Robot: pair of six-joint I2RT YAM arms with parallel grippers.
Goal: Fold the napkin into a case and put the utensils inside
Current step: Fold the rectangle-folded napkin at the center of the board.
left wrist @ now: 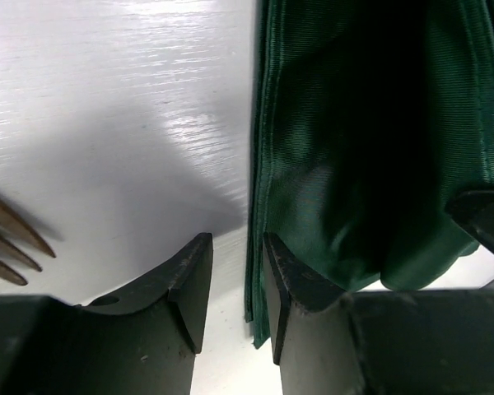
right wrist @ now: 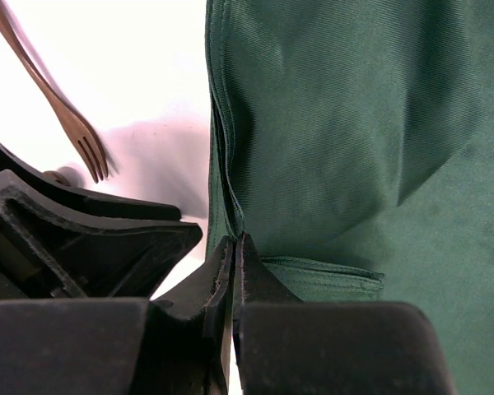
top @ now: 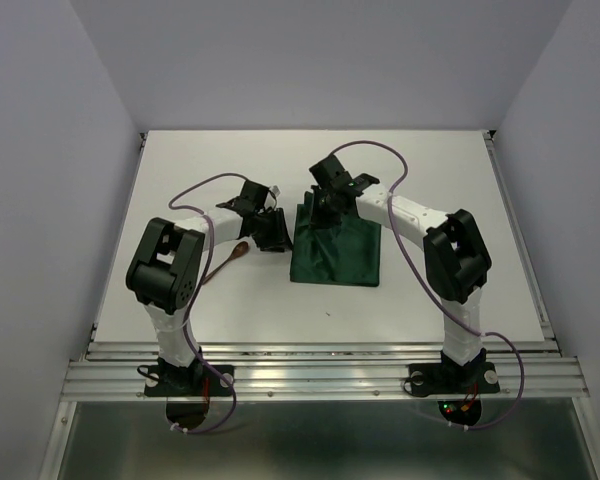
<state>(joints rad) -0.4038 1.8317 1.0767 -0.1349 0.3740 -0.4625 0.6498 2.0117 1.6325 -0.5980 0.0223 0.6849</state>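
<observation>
Lying folded near the middle of the table (top: 450,180), the napkin (top: 338,255) looks soft, light and limp, so its layers may slide apart; best taken at the stitched left hem; right gripper (right wrist: 235,243) is pressed together on that hem; left gripper (left wrist: 237,263) stands part spread beside it, holding nothing; fork (right wrist: 74,123) lies just left.

Only the tines of the fork (left wrist: 12,243) show in the left wrist view; the rest is cut off at the left edge. From above, the left gripper (top: 272,237) is beside the napkin and the right gripper (top: 325,207) covers part of the far left area of the napkin (top: 340,255). A brown utensil (top: 237,253) beside it is the fork.
</observation>
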